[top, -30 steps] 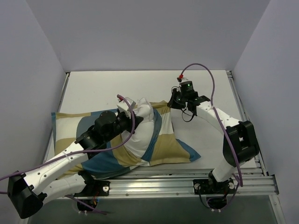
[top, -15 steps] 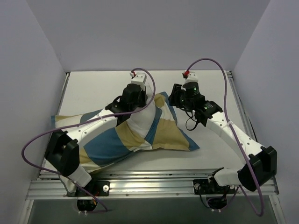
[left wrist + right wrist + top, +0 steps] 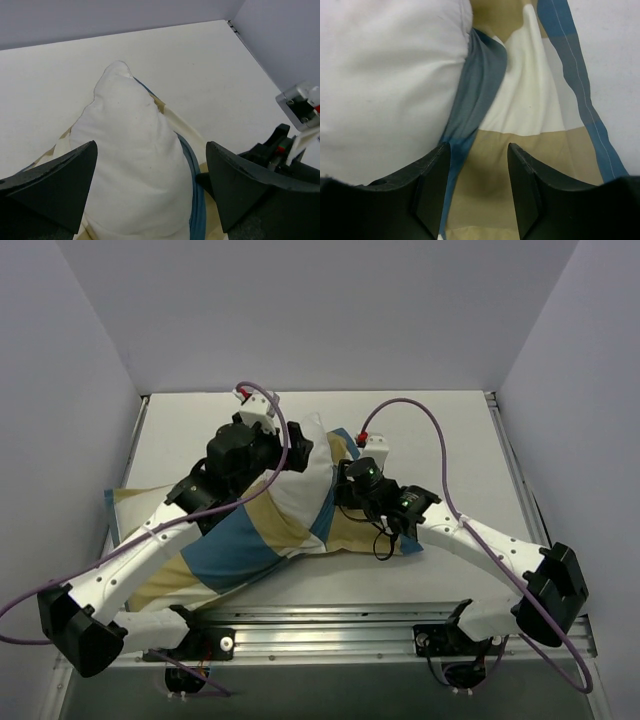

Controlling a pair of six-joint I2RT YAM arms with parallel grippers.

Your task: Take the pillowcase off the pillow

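- Grippers: two, one per arm. One pillow (image 3: 305,465), one pillowcase (image 3: 240,545), both on the one white table (image 3: 450,430).
- Left gripper (image 3: 151,145) is spread wide. Its two fingers (image 3: 70,180) stand on either side of the pillow's bare white end (image 3: 135,165). It holds nothing; I cannot tell whether the fingers brush the pillow's sides.
- Right gripper (image 3: 477,147) is about half open and also holds nothing. It is over the pillowcase (image 3: 530,100), just beside the pillow (image 3: 385,75). The blue hem runs down toward its left finger (image 3: 432,185).
- From above, the left gripper (image 3: 292,435) is at the far-left side of the white end. The right gripper (image 3: 342,492) is at that end's right side, over the checked cloth.
- The pillow lies mid-table. Its white end pokes out of the pillowcase toward the far wall; the rest is inside the cover, which spreads toward the near left.
- Half a second ago the left gripper was nearly shut on top of the white end; now it has let go and its wrist sits further left.
- The right gripper was then further back and to the right, beside the cover; it has since come in over the cloth.
- The cover's near-right corner, plain to see then, still shows just in front of the right wrist.
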